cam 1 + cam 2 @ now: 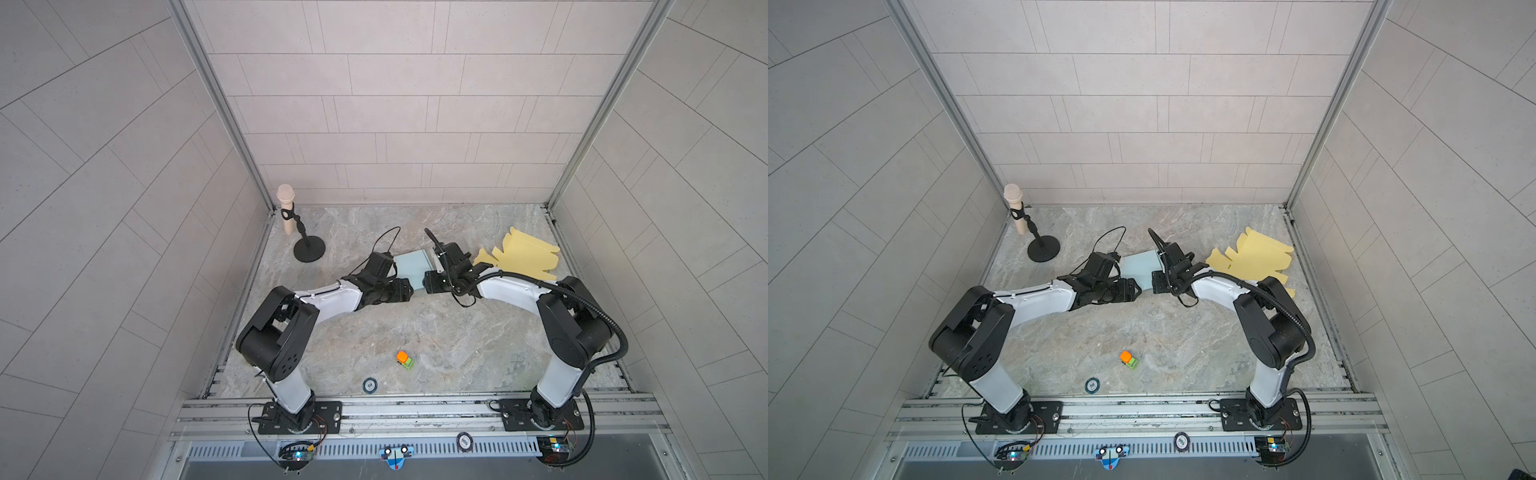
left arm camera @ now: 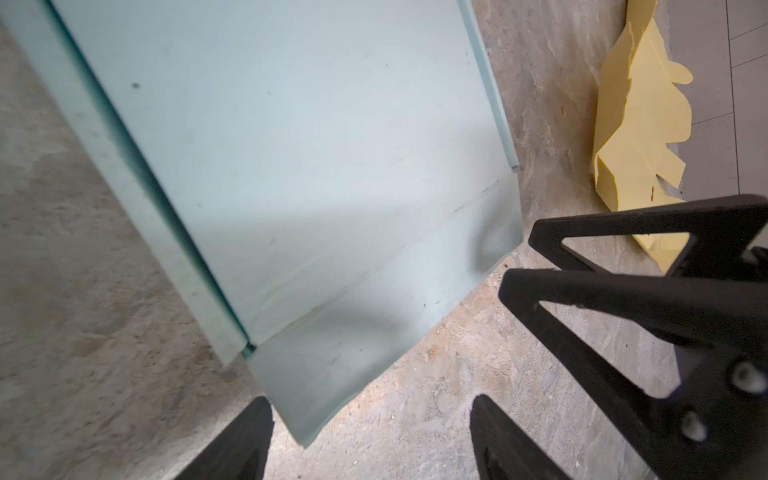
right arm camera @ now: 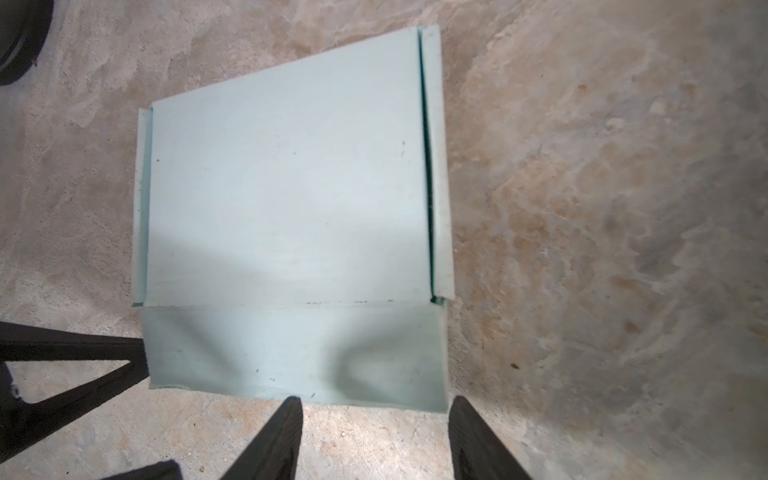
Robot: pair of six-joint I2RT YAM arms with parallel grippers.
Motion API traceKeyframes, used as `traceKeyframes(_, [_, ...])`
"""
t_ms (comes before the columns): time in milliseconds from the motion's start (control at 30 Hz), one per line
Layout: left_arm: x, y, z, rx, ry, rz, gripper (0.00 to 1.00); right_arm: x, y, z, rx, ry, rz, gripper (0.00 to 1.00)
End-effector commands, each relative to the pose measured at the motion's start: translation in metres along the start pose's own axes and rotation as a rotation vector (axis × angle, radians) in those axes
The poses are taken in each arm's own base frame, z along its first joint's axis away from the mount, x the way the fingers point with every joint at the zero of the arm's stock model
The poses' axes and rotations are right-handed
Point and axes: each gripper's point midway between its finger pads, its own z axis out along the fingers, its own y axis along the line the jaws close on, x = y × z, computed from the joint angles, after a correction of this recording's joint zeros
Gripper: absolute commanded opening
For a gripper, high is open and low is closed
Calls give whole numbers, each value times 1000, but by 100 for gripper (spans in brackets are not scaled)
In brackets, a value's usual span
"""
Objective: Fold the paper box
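One pale blue folded paper box (image 1: 411,266), one yellow die-cut paper sheet (image 1: 523,257), one beige microphone (image 1: 286,208) on one black stand (image 1: 309,251), one orange-and-green toy block (image 1: 404,359), two round dark discs (image 1: 369,385), two white-and-black robot arms (image 1: 332,295).

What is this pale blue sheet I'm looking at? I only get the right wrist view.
Observer: It's the paper box. A top view shows a flat yellow cutout lying to its right.
Operator: Anything else around?
Observer: A small orange and green toy lies well apart from the box.
Operator: Is the other arm holding the box?
Observer: No. The left wrist view shows the left gripper open at a corner of the box, gripping nothing.
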Motion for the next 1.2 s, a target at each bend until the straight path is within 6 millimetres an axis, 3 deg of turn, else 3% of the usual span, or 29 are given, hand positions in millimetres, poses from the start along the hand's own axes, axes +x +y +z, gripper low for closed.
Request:
traceKeyframes(0, [-2, 1, -7, 6, -16, 11, 79, 3, -6, 2, 14, 22, -2, 59])
traceKeyframes(167, [1, 5, -13, -4, -16, 9, 79, 1, -7, -2, 11, 14, -1, 60])
traceKeyframes(400, [-3, 6, -38, -42, -20, 58, 81, -9, -3, -5, 6, 7, -34, 60])
traceKeyframes(533, [-22, 7, -46, -54, -45, 61, 81, -13, -3, -3, 10, 16, -52, 60])
traceKeyframes(667, [-38, 1, -41, -65, -40, 77, 82, -18, -3, -2, 10, 15, -65, 60])
traceKeyframes(800, [-65, 13, -40, -102, -56, 51, 82, -21, -1, 1, 4, 26, -76, 61])
traceKeyframes(967, [-46, 21, -40, -99, -50, 15, 81, -18, -2, 2, 4, 39, -78, 64])
traceKeyframes(1167, [-26, 14, -29, -50, -31, -14, 82, -13, 1, 10, -42, 70, -40, 75])
